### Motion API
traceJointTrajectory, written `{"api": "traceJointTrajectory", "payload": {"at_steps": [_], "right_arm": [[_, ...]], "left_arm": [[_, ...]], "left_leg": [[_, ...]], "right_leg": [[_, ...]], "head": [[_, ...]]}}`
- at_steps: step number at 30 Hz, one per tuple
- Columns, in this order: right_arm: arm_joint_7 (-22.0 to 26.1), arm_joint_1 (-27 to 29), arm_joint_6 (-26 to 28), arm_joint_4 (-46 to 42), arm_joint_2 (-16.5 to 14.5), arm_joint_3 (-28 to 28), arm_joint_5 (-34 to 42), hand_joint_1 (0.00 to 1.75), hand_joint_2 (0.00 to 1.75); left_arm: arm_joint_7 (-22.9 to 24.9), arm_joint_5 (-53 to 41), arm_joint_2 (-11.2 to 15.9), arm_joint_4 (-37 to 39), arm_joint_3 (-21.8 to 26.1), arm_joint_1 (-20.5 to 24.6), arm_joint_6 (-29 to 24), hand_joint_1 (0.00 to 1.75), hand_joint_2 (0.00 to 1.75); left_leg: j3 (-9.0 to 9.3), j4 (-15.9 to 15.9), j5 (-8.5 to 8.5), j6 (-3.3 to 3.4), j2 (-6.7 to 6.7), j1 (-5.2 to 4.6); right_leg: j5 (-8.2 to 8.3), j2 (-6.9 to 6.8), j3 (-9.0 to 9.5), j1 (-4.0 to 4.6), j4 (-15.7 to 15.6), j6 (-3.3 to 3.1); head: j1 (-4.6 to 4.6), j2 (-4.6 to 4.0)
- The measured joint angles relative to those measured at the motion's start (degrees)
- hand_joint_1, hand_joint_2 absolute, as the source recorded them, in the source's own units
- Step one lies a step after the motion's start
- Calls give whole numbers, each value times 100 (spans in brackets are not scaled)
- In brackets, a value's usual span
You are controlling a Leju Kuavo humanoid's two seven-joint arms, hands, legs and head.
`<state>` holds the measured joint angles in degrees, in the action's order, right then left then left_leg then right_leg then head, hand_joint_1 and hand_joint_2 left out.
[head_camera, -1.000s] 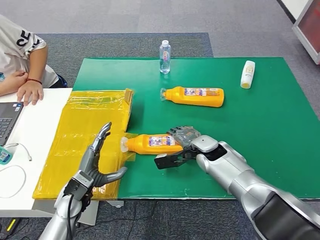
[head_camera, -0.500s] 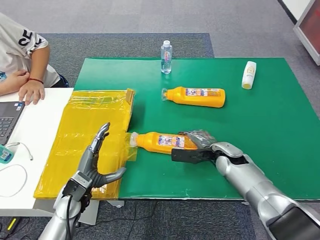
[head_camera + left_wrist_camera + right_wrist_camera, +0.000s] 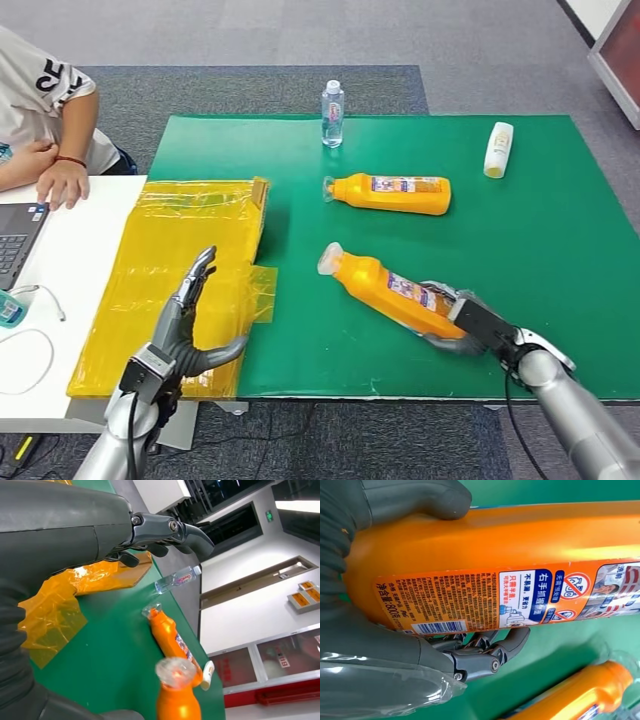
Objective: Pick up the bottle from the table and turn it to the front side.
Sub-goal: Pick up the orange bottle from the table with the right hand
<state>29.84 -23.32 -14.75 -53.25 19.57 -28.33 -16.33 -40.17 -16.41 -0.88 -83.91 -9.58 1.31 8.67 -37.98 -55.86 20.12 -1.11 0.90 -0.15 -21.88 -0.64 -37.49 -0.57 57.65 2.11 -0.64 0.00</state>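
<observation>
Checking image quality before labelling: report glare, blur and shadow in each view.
Head view: even light, sharp, soft shadow beneath the held bottle. Left wrist view: near cap blurred, bright ceiling light washed out. Right wrist view: label crisp, second bottle soft.

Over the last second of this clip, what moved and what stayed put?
The right hand, gripping the near orange plastic bottle by its base, drew it right, off the yellow plastic sheet, and lifted it tilted, clear cap up and away from the robot. The left hand stayed spread above the sheet. The far orange bottle, clear water bottle and white bottle kept their places.
</observation>
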Motion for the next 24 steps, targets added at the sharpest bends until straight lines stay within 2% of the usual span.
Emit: {"api": "traceJointTrajectory", "payload": {"at_steps": [5, 11, 13, 17, 19, 21, 24], "right_arm": [[41, 548, -98, -481, 74, 473, 260, 175, 175], [163, 904, -321, -808, 59, 860, 532, 175, 175], [238, 953, -468, -886, 25, 944, 610, 175, 175], [509, 909, -891, -1000, -173, 1066, 880, 175, 175], [602, 797, -1007, -1025, -325, 1076, 989, 175, 175], [639, 682, -1049, -1041, -452, 1074, 1030, 175, 175], [644, 584, -1059, -1050, -560, 1074, 1036, 175, 175]], "left_arm": [[0, 209, 96, -16, -20, -11, 104, 0, 175], [0, 773, 262, -129, -28, -32, 580, 0, 175], [0, 1091, 347, -143, -34, -30, 1091, 0, 175], [0, 1797, 600, -133, -26, 14, 3156, 0, 175], [0, 1933, 660, -93, 62, 61, 3981, 0, 175], [0, 1967, 690, -46, 156, 99, 4300, 0, 175], [0, 1977, 724, 1, 232, 116, 4369, 0, 175]], "left_leg": [[-2, 0, 2, -2, 1, 2], [-5, 0, 0, -3, 1, 2], [-7, 0, 0, -3, 1, 2], [-9, 1, -2, -6, 2, 2], [-8, 1, -4, -8, 3, 3], [-8, 1, -7, -7, 3, 4], [-9, 1, -10, -6, 1, 4]], "right_leg": [[-5, 0, -4, 1, 1, -6], [-5, 0, -7, 3, 3, -6], [-5, 0, -7, 2, 3, -6], [-4, 3, -11, 3, 7, -7], [-4, 5, -14, 4, 8, -7], [-4, 2, -15, 4, 8, -8], [-5, -2, -13, 5, 9, -8]], "head": [[1, 0], [1, 0], [2, 0], [0, 0], [-1, 0], [-1, 0], [1, 0]]}}
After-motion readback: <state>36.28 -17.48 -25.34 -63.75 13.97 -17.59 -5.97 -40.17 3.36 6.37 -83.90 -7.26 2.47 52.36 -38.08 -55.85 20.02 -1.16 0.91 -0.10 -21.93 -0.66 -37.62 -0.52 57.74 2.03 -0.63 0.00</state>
